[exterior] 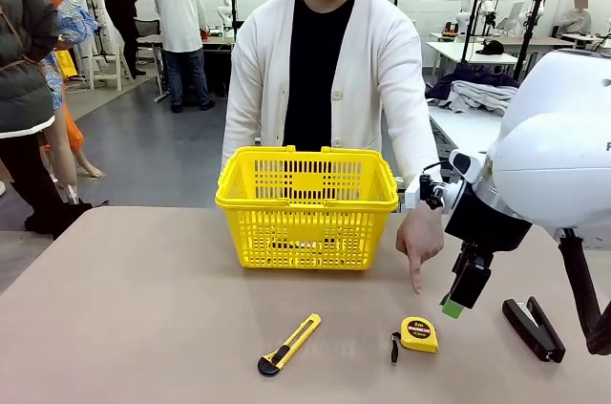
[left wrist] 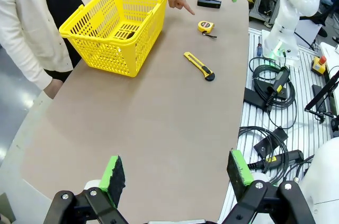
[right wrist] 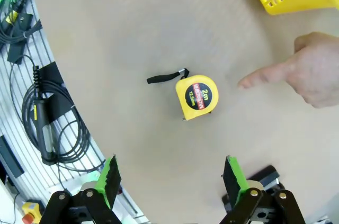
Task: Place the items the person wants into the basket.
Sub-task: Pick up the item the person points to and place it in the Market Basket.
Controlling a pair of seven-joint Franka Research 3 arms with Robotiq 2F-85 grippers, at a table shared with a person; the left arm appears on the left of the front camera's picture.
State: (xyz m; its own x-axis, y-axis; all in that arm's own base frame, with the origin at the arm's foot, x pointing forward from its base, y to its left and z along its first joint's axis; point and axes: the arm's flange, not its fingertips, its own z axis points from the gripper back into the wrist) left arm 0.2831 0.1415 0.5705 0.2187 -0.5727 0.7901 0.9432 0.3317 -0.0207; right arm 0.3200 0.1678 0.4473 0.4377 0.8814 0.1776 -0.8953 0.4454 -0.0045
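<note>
My right gripper point(right wrist: 168, 179) hangs above tape measure point(right wrist: 197, 96), jaws wide, nothing held: lined up for pick, I judge. Tape measure lies flat on table point(exterior: 143, 328), strap at its 9 o'clock. Person's hand point(right wrist: 304, 75) points at it from 3 o'clock, marking it wanted. Basket point(exterior: 307, 205) waits at 11 o'clock in front view. Left gripper point(left wrist: 177, 173) wide, idle, well apart.

A round black-and-red label on the yellow tape measure point(right wrist: 197, 96) reads "2m" in yellow, with smaller print beneath it too fine to read; the same "2m" shows faintly from the front point(exterior: 418, 333).
</note>
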